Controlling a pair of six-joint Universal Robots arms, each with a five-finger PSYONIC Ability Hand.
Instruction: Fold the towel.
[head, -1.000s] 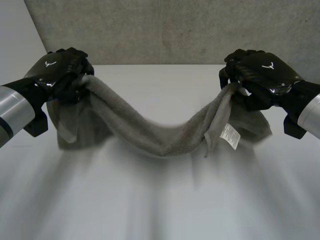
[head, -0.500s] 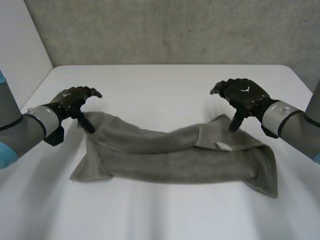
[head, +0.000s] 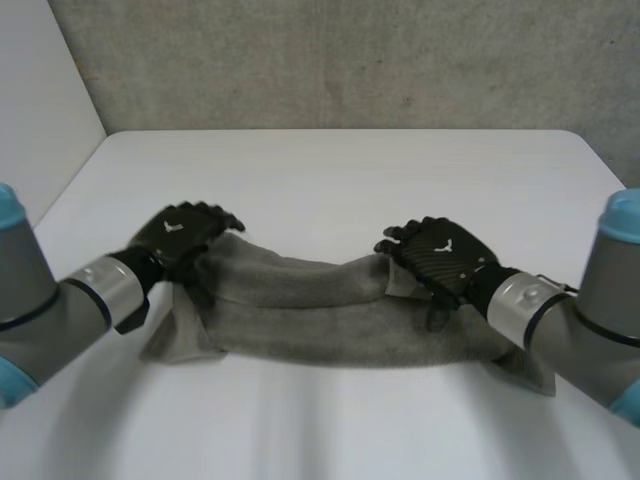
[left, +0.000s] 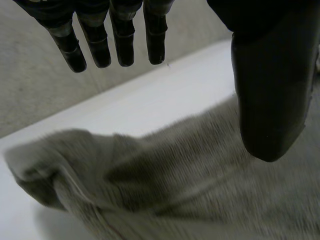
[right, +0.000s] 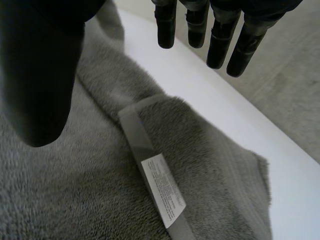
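The grey towel (head: 320, 310) lies bunched on the bench (head: 330, 180). The left hand (head: 180, 235) is spread wide over the towel's left end. The right hand (head: 440, 255) is spread wide over its label (right: 162, 190).

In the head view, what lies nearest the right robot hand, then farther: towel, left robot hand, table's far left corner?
1. towel, beneath the right robot hand.
2. left robot hand, over the towel's opposite end.
3. table's far left corner, beyond that hand.
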